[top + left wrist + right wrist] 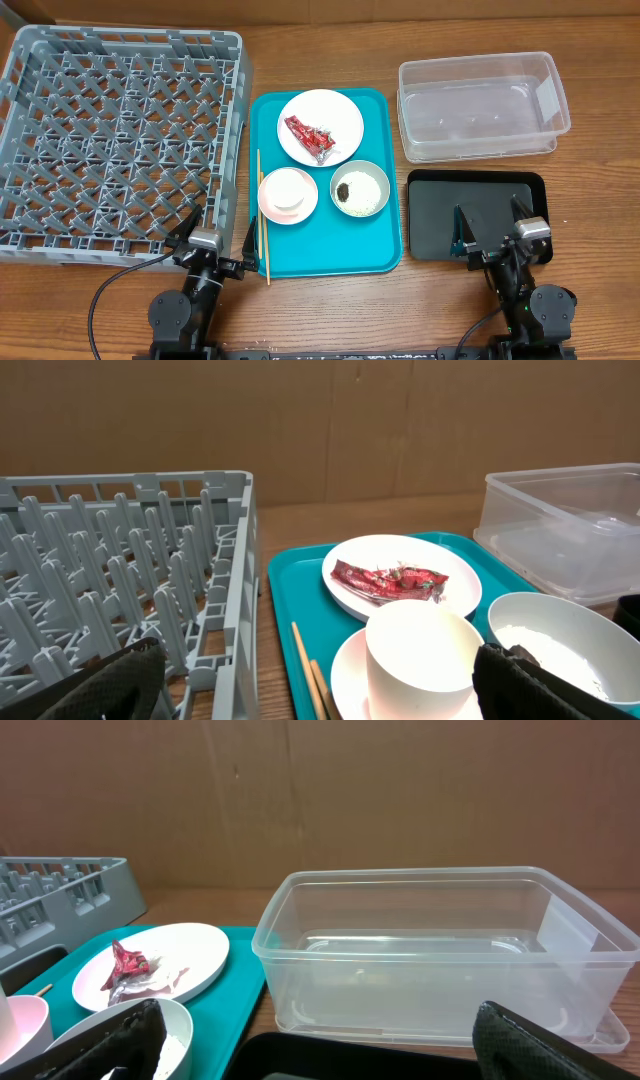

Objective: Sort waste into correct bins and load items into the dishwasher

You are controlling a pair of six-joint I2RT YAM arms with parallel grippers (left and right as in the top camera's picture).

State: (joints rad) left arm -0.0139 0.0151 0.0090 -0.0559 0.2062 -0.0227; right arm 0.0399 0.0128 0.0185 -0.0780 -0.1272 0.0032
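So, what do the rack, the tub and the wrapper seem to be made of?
Rack: grey moulded plastic, matte, lattice form. Tub: clear glossy plastic; table shows through. Wrapper: probably metallised film, red, crinkled, shiny.

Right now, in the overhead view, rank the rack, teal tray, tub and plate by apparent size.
Largest to smallest:
1. rack
2. teal tray
3. tub
4. plate

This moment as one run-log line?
left gripper open | right gripper open over black tray | wrapper on plate | rice in bowl | cup, chopsticks on teal tray | clear tub, rack empty
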